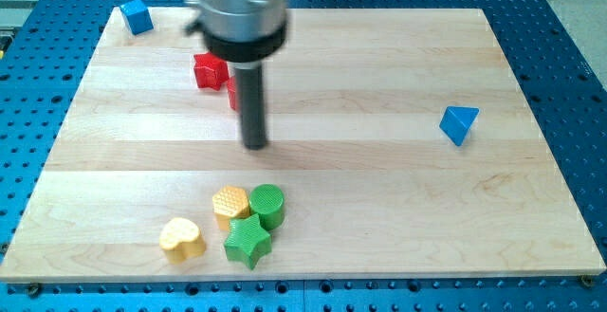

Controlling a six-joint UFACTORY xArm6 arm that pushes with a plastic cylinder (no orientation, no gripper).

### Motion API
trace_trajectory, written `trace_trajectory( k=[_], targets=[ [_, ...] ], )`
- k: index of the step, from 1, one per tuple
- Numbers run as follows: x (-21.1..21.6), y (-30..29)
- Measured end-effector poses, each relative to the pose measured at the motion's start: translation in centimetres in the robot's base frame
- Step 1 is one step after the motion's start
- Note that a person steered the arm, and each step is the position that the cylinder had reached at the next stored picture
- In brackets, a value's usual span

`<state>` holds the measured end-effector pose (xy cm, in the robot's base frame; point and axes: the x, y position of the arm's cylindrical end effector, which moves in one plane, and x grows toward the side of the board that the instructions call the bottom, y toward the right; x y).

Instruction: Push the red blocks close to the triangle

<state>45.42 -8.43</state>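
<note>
Nearest the view's bottom lies a cluster of four ribbed, matte plastic blocks: a yellow heart (181, 239), a green star (248, 242), a yellow hexagon (230, 204) with a cross-hatched top face, and a green cylinder (267, 205). The last three touch or nearly touch one another; the heart sits just to their left.

Mid-board, my tip (255, 145) rests on the pale, banded wooden board (379, 208). There are no jaws to report; the arm ends in a plain dark rod below a bright metal collar.

Just beyond and to the view's left of the rod sit the task's red blocks: a red star-like block (210, 70) and a second red block (232, 95), largely hidden behind the rod, so its shape cannot be told. The tip stands on their near side.

The target, a blue triangle (459, 123), lies well apart at the view's right. A blue cube (137, 15) occupies the far left corner.

Judgement: to push well, the tip should circle to the left of the red blocks, then drive rightward along a line through each block's middle toward the triangle. An off-centre contact would likely spin a block aside; the pair may need separate pushes.
</note>
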Motion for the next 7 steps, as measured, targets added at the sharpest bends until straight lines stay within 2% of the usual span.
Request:
trace_trajectory(
  k=[2, 3, 4, 5, 7],
  targets=[
    [-6.3, -9.6],
    [-10.3, -9.7],
    [-13.4, -7.1],
    [-13.3, -2.5],
    [-9.1, -2.3]
  ],
)
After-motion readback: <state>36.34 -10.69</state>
